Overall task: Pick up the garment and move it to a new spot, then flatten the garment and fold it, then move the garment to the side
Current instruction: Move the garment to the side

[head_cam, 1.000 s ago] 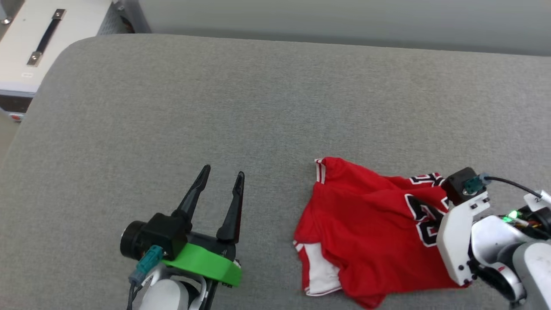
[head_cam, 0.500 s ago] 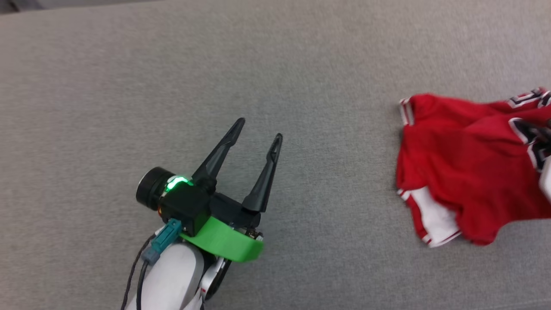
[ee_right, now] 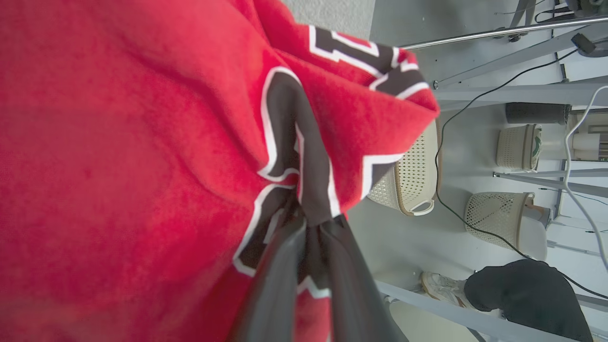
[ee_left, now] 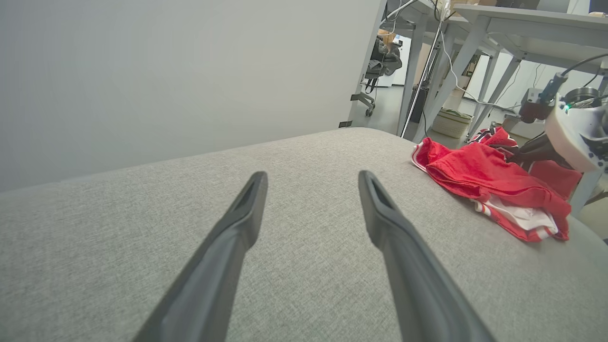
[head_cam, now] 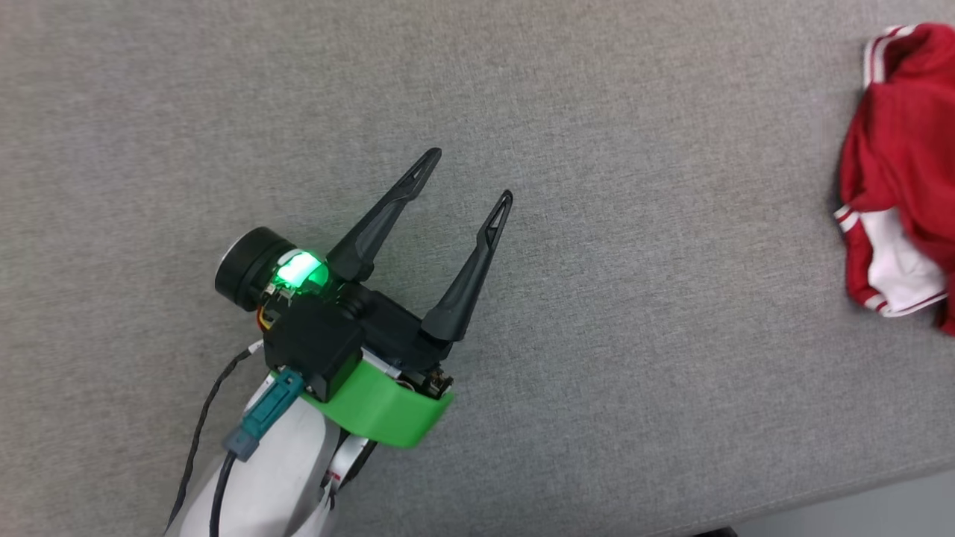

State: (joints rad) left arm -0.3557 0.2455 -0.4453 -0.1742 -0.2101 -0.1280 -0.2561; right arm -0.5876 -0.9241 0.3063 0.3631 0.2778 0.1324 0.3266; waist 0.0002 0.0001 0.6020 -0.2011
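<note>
As the head camera has swung left, the garment (head_cam: 903,134) sits at the worktop's (head_cam: 634,335) right, pinched by the right gripper (ee_right: 316,223). The left gripper (head_cam: 470,174) hangs spread, so relocation looks underway.

Grey fabric worktop (head_cam: 597,335), rounded at the edge. Plain pale wall (ee_left: 166,71) behind it. Beyond that, a grey desk (ee_left: 536,23) on splayed legs and an office chair (ee_left: 380,61). On the floor: woven baskets (ee_right: 494,218) (three, one partly hidden), a person's pale shoe (ee_right: 441,285) and dark trouser leg (ee_right: 522,294).
</note>
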